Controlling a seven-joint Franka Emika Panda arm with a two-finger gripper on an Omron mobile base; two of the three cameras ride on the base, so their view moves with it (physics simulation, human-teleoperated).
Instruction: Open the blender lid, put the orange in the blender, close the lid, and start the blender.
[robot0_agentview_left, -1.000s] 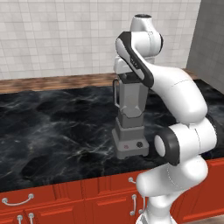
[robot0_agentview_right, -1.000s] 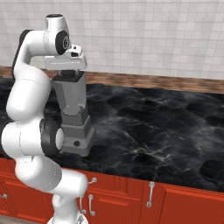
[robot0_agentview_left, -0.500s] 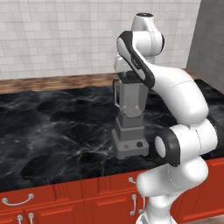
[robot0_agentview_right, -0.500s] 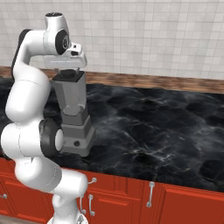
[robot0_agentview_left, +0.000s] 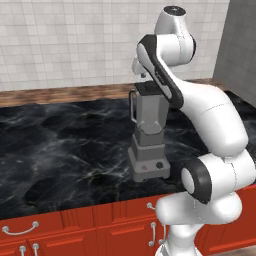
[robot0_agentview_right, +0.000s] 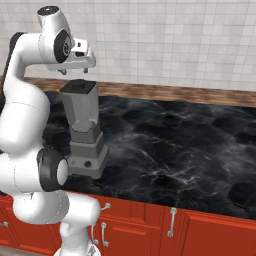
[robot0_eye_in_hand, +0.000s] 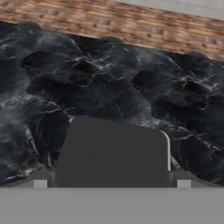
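Note:
The grey blender (robot0_agentview_left: 149, 131) stands on the black marble counter (robot0_agentview_left: 65, 150), with its black knob and red mark on the front of the base. The dark blender lid (robot0_agentview_right: 78, 86) lies flat on the jar top and appears as a dark square lid (robot0_eye_in_hand: 113, 153) in the hand view. My gripper (robot0_agentview_right: 75, 71) hovers a short way above the lid, open, with its fingertips (robot0_eye_in_hand: 40, 183) spread narrower than the lid and nothing between them. From the left base view the gripper (robot0_agentview_left: 141, 75) is mostly hidden behind my arm. The orange is out of view.
A wooden strip (robot0_agentview_left: 60, 94) runs along the back of the counter under the tiled wall. A grey panel (robot0_agentview_left: 240, 50) rises at the right in the left base view. Red cabinet doors (robot0_agentview_right: 200, 230) with metal handles sit below the counter edge.
My gripper has lifted a little straight up from the blender lid. The lid stays on the jar and the blender has not moved.

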